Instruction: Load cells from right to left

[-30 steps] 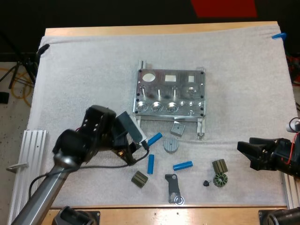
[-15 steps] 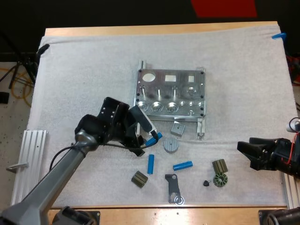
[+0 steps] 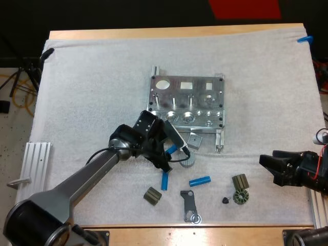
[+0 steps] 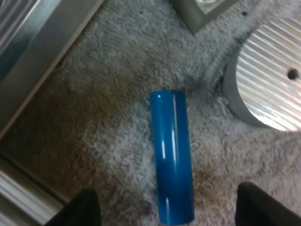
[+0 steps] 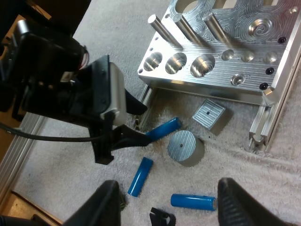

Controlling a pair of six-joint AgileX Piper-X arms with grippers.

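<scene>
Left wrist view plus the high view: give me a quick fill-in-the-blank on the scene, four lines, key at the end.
1. The left hand has its fingers ___ on either side of a blue cylinder.
2. Counting that one, ___ blue cylinders lie on the mat.
3. The three large round bores of the metal fixture are ___.
4. The right hand hovers, open, near the mat's ___ edge in the high view.

Missing words: open; three; empty; right.
</scene>
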